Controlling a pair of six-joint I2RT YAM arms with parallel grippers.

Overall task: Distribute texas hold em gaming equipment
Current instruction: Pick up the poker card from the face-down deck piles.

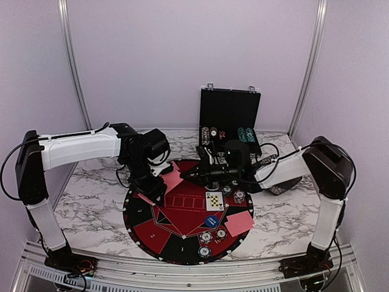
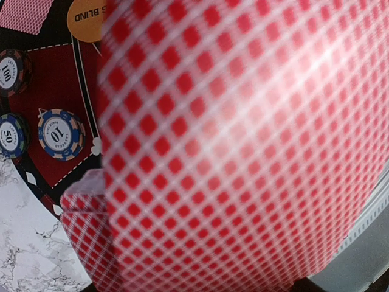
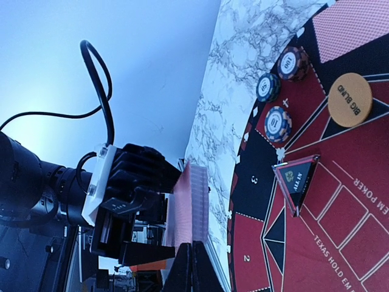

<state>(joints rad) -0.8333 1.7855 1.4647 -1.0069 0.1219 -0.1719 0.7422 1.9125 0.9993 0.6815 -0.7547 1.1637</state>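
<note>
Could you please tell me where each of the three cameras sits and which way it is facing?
Top external: behind the arm bases, looking down at the round mat on the table; both arms show, the left gripper holding cards.
Left wrist: on the left arm, looking down at the mat's edge; the held cards fill most of it, its fingers hidden.
Right wrist: low over the mat, facing the left gripper; the shut right gripper shows at the bottom.
Shared: both wrist views show the orange disc and three chips.

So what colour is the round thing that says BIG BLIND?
Orange. The disc shows best in the right wrist view.
</note>
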